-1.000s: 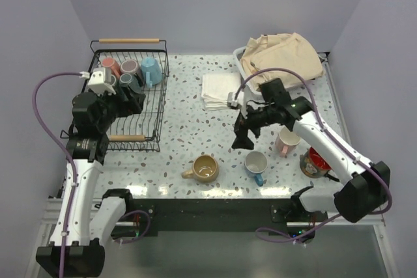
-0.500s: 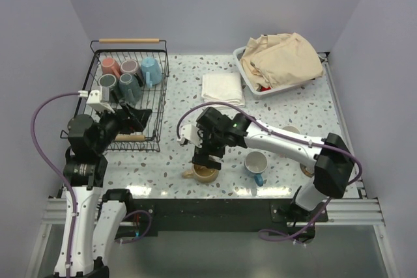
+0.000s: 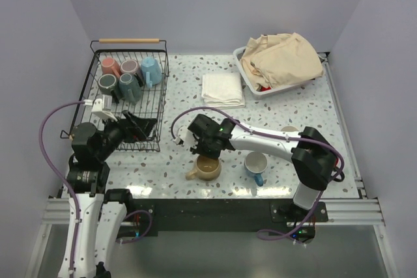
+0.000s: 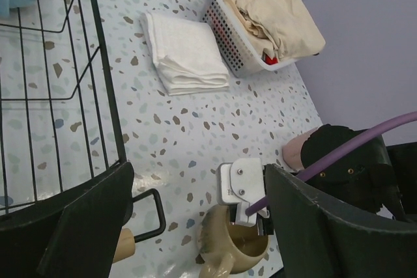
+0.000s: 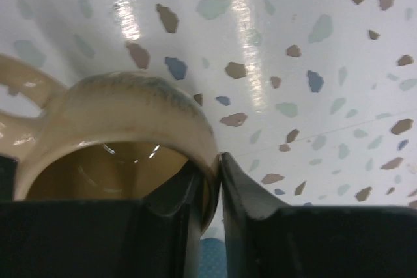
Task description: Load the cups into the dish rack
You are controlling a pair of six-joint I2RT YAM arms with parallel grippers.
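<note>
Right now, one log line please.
right gripper: pinching tan mug rim | left gripper: open, by rack | in rack: five mugs

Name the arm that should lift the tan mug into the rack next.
Right. The right gripper pinches the wall of the tan mug, one finger inside and one outside. The left gripper hangs open and empty by the rack, apart from that mug.

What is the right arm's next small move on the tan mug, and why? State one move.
Probably lift the tan mug straight up. The right gripper has one of its jaws inside the mug and the other outside, apparently pinching the wall. The mug sits on the table, away from the dish rack. If the pinch is not yet tight, squeeze first.
</note>
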